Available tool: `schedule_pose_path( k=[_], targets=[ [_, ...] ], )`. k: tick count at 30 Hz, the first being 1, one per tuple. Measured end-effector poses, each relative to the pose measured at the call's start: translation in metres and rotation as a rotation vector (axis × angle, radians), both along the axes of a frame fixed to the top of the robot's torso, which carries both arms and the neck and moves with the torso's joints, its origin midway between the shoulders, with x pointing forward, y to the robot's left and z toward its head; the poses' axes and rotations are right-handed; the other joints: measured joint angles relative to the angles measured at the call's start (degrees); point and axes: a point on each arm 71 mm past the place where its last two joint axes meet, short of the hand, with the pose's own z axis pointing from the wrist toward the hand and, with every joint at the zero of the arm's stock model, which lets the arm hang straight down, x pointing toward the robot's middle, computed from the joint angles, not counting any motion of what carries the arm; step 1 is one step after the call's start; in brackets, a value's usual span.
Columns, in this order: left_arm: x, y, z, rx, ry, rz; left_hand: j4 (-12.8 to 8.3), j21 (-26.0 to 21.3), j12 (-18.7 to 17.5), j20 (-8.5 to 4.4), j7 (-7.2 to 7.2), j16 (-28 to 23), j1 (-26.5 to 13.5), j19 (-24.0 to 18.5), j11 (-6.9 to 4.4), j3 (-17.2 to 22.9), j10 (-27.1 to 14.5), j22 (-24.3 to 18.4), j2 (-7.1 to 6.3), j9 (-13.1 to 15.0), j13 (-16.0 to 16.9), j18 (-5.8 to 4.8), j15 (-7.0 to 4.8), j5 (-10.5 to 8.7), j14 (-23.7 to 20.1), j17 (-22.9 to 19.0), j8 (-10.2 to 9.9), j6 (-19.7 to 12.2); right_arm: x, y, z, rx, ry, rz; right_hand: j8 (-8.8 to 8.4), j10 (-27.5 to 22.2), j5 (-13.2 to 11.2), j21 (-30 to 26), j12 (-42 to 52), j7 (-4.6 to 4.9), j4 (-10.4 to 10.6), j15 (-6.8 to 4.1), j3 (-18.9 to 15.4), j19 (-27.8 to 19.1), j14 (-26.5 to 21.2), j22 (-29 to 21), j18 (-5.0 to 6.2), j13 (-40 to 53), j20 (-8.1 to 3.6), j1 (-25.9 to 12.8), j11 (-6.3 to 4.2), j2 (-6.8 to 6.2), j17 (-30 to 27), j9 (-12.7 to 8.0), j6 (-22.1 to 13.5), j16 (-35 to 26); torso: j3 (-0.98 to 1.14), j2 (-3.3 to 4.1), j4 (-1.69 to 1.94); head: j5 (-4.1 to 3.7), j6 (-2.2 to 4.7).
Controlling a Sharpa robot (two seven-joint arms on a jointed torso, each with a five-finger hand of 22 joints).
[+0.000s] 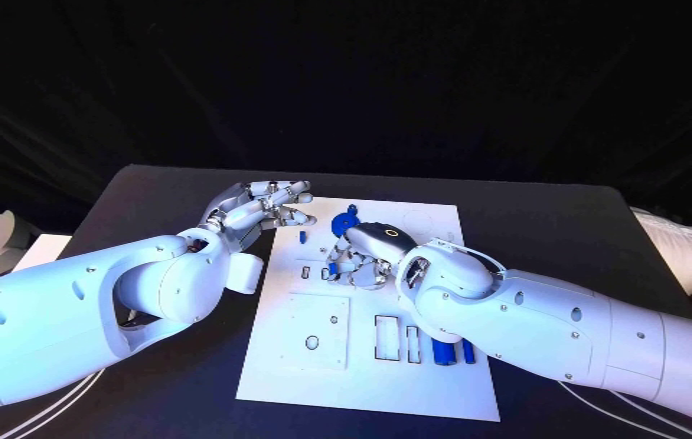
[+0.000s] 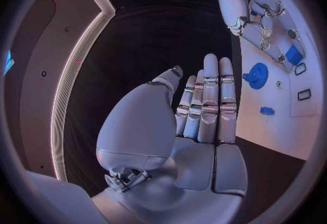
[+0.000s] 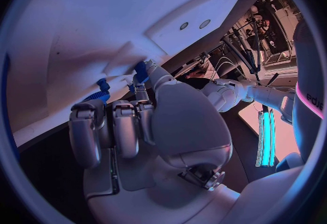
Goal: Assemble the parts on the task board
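Fingers (image 2: 211, 98) of the left hand (image 1: 260, 209) are seen stretched out straight and close together, nothing held; the hand hovers over the black table (image 1: 159, 189) just beside the task board (image 1: 418, 379), at its far left corner. Right hand (image 1: 368, 254) hovers over the task board's middle, fingers (image 3: 112, 126) curled downward. A small blue part (image 3: 141, 71) is seen at its fingertips in the right wrist view; whether it is actually pinched cannot be told. A blue gear part (image 2: 256, 75) lies flat on the task board near the right hand. A long blue part (image 1: 444, 349) lies beside the empty slots near the task board's near edge, long axis running near-to-far.
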Motion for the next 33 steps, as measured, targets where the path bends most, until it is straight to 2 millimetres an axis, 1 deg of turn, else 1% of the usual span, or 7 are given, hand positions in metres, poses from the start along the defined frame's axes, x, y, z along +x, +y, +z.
schedule_pose_path(
  k=[8,18,22,25,27,31,33],
  targets=[
    [-0.0001,-0.0001,0.0001,-0.002,-0.001,-0.002,0.0,0.0,0.0,0.0,0.0,0.0,0.0,0.0,0.0,0.0,0.0,0.0,0.0,0.0,0.0,0.0,0.0,0.0,0.0,0.0,0.0,0.0,0.0001,-0.0023,0.0006,-0.012,-0.011,-0.007,0.04,0.0,0.0,0.0,0.0,0.0,0.1,0.0,0.1,0.0,0.0,0.0,0.0,0.0,0.0,-0.1,0.0,-0.09,0.0,0.3,0.0,0.0,-0.08,-0.02,0.07,-0.37,0.06],
    [-0.0002,0.0001,0.0002,-0.003,-0.001,-0.003,0.0,0.0,0.0,0.0,0.0,0.0,0.0,0.0,0.0,0.0,0.0,0.0,0.0,0.0,0.0,0.0,0.0,0.0,0.0,0.1,0.0,0.0,0.0005,-0.0031,0.0014,-0.026,-0.012,-0.012,0.07,0.0,0.0,0.0,0.0,0.0,0.2,0.0,0.1,0.0,0.0,0.0,0.0,0.0,0.0,-0.4,0.01,-0.38,0.0,0.2,0.0,0.0,-0.08,-0.02,0.01,-0.23,0.14],
    [-0.0003,0.0,0.0002,-0.003,-0.002,-0.004,0.0,0.0,0.0,0.0,0.0,0.0,0.0,0.0,0.0,0.0,0.0,0.0,0.0,0.0,0.0,0.0,0.0,0.0,0.0,0.1,0.0,0.0,0.0008,-0.0028,0.0017,-0.036,-0.009,-0.013,0.06,0.1,-0.3,0.0,0.0,-0.06,0.3,0.0,0.1,0.0,0.0,0.0,0.01,0.0,0.0,-1.6,0.05,-1.16,0.0,0.2,0.1,0.0,-0.08,-0.02,0.01,-0.27,0.11],
    [-0.0003,0.0001,0.0002,-0.003,-0.002,-0.004,0.0,0.0,0.0,0.0,0.0,0.0,0.0,0.0,0.0,0.0,0.0,0.0,0.0,0.0,0.0,0.0,0.0,0.0,0.0,0.1,0.0,0.0,0.001,-0.0028,0.0012,-0.045,-0.006,-0.016,-0.74,0.1,-0.6,0.0,-1.0,-0.42,0.7,0.0,-0.3,0.0,0.0,0.0,0.0,0.0,0.0,-2.5,0.05,-1.72,0.0,-0.1,0.4,-0.2,-0.07,-0.02,0.0,-0.27,0.08],
    [-0.0004,0.0001,0.0003,-0.003,-0.002,-0.004,0.0,0.0,0.0,0.0,0.0,0.0,0.0,0.0,0.0,0.0,0.0,0.0,0.0,0.0,0.0,0.0,0.0,0.0,0.0,0.1,0.0,0.0,0.001,-0.0028,0.0005,-0.051,-0.004,-0.018,-0.94,0.1,-0.6,0.0,-2.0,-0.44,0.9,0.0,-0.5,0.0,0.0,0.0,0.0,0.0,0.0,-3.0,0.05,-2.11,0.0,-0.2,0.5,-0.2,-0.07,-0.02,0.0,-0.25,0.05],
    [-0.0004,0.0002,0.0003,-0.003,-0.002,-0.004,0.0,0.0,0.0,0.0,0.0,0.0,0.0,0.0,0.0,0.0,0.0,0.0,0.0,0.0,0.0,0.0,0.0,0.0,0.0,0.1,0.0,0.0,0.001,-0.0028,0.0003,-0.058,-0.004,-0.022,-1.38,0.0,-0.7,0.0,-3.5,0.09,1.4,0.0,-0.8,0.0,0.0,0.0,0.0,0.0,0.0,-3.7,0.57,-2.81,0.0,-0.6,-1.0,-0.2,-0.05,-0.01,-0.02,-0.21,-0.01],
    [-0.0004,0.0002,0.0003,-0.003,-0.002,-0.004,0.0,0.0,0.0,0.0,0.0,0.0,0.0,0.0,0.0,0.0,0.0,0.0,0.0,0.0,0.0,0.01,0.0,0.0,0.0,0.1,0.0,0.0,0.0012,-0.0028,0.0004,-0.062,-0.006,-0.025,-1.38,-0.1,-0.8,0.0,-4.1,0.29,1.5,0.16,-0.9,0.0,-0.1,0.0,0.0,0.0,0.0,-4.1,0.58,-3.17,0.0,-0.6,-1.4,-0.2,-0.04,-0.01,-0.02,-0.2,-0.03]
  ],
)
